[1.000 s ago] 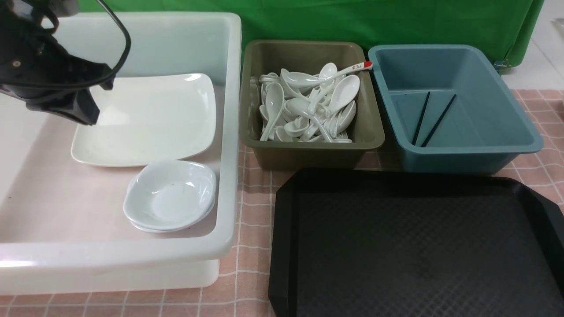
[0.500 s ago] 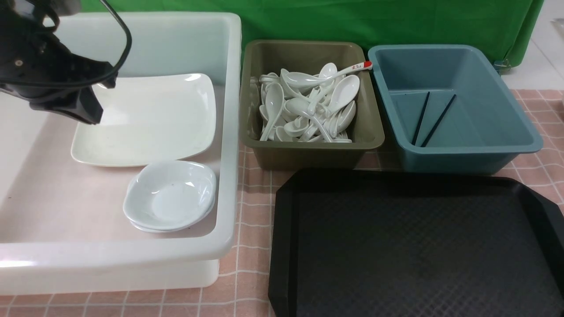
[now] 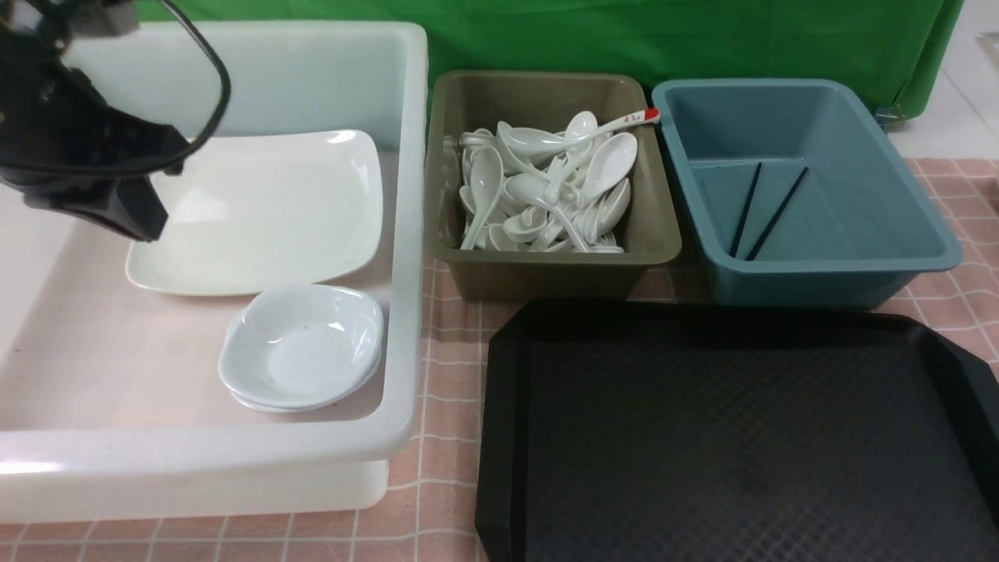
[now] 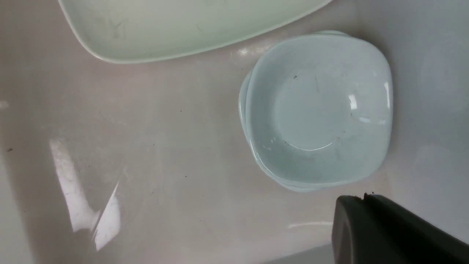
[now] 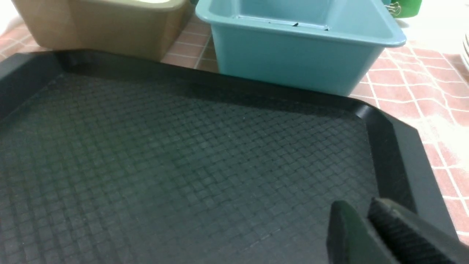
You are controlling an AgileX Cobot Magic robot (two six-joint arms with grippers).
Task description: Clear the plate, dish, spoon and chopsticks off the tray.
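The black tray (image 3: 734, 437) lies bare at the front right; it also shows in the right wrist view (image 5: 176, 157). The large square plate (image 3: 265, 211) lies in a white tub (image 3: 406, 234), with stacked small dishes (image 3: 304, 347) in front of it. In the left wrist view the dishes (image 4: 318, 110) lie near the plate's edge (image 4: 176, 29). Several white spoons (image 3: 546, 195) fill the olive bin. The black chopsticks (image 3: 761, 211) lie in the blue bin. My left gripper (image 3: 144, 222) hangs shut and empty over the tub's left side (image 4: 362, 200). My right gripper (image 5: 357, 207) is part open and empty, low over the tray's right part.
The olive bin (image 3: 546, 269) and blue bin (image 3: 819, 273) stand side by side right behind the tray. A spoon with a red-tipped handle (image 3: 624, 121) rests on top of the spoon pile. A green cloth hangs behind. The table has a pink checked cloth (image 3: 445, 375).
My left gripper has shifted a little to the left and lower over the tub. The dishes, bins and tray have not moved.
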